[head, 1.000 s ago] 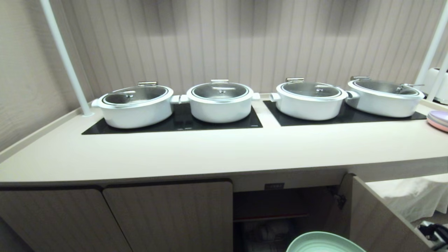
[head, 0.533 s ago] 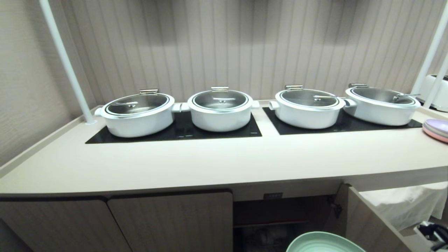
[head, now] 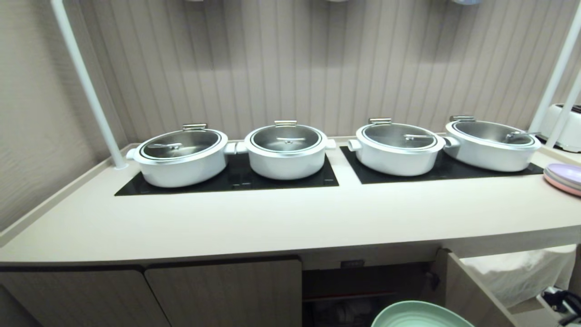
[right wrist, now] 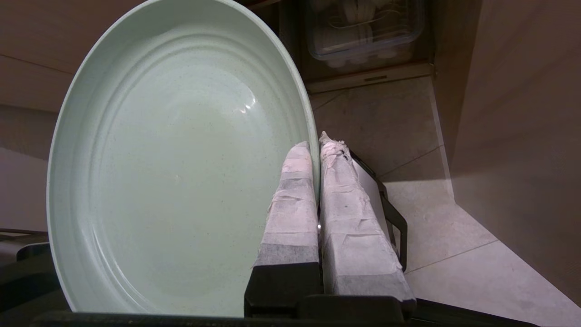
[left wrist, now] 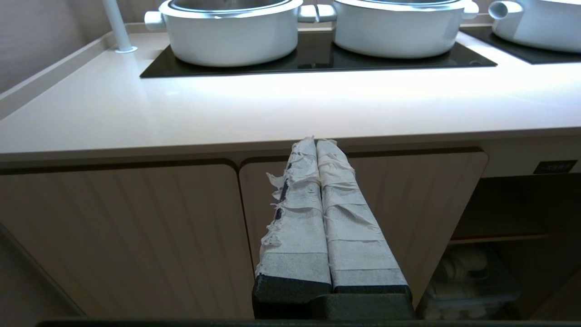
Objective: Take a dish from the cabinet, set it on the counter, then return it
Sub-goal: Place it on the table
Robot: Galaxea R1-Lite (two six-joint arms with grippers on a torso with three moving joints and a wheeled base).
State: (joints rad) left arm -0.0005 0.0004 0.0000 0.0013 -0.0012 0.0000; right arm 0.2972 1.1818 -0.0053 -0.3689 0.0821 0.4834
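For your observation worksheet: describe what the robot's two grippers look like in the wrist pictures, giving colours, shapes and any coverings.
Both look alike. The left gripper has two long, flat fingers that taper toward the tips, wrapped in wrinkled, fraying white tape over a black body. The right gripper has the same tape-wrapped tapered fingers on a black base. No cables or markings show.

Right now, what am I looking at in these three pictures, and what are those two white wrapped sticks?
It is a robot with two arms, and the sticks are its tape-wrapped fingers. One picture comes from a camera on its head, the other two from cameras on its wrists. The head camera sees a long pale-beige counter with four white lidded pots on black glass panels, and pink and purple plates at the right end. Below it, a beige wooden cabinet stands open. The right gripper is shut on the rim of a round pale mint-green dish. The left gripper is shut and holds nothing.
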